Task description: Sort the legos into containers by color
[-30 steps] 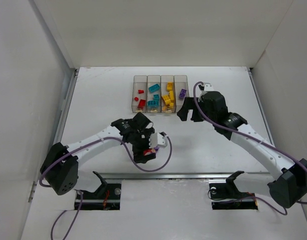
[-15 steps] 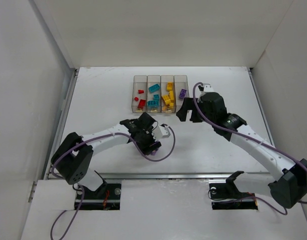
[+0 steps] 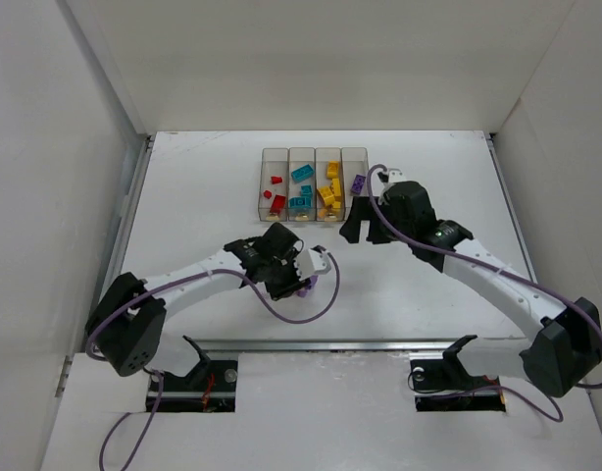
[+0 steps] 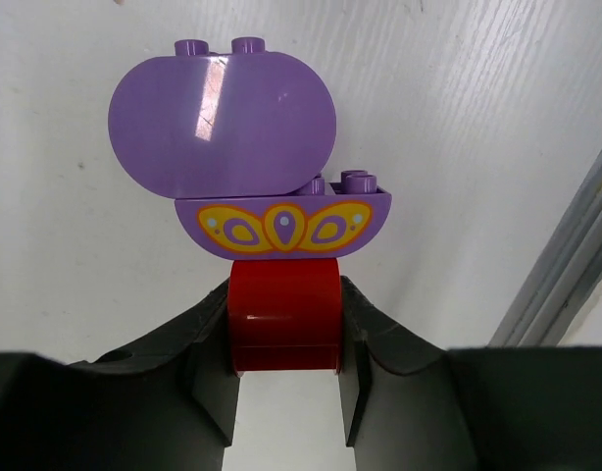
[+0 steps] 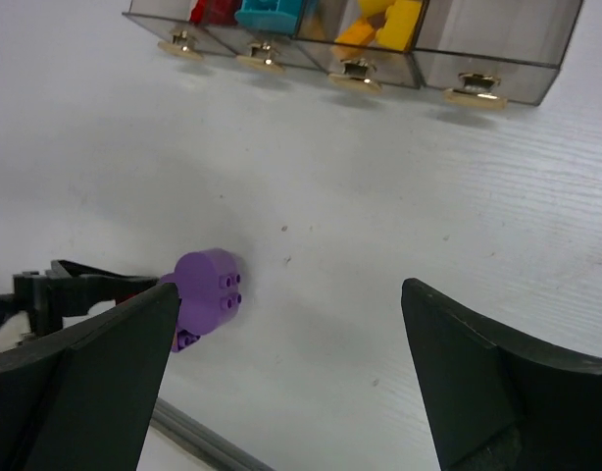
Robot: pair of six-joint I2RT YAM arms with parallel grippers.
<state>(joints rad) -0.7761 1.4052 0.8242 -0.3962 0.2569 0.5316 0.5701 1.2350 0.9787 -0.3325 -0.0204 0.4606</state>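
Left wrist view: the left jaws hold the red brick (image 4: 284, 314) of a purple-topped clump (image 4: 223, 123) by the desk's (image 4: 85, 245) near edge. It looks light, hard and slippery, so squeeze its flat sides. The right jaws are wide.

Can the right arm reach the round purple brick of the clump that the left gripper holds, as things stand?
Probably yes. The right gripper is open and faces the round purple brick across bare table. The left gripper clamps only the red brick.
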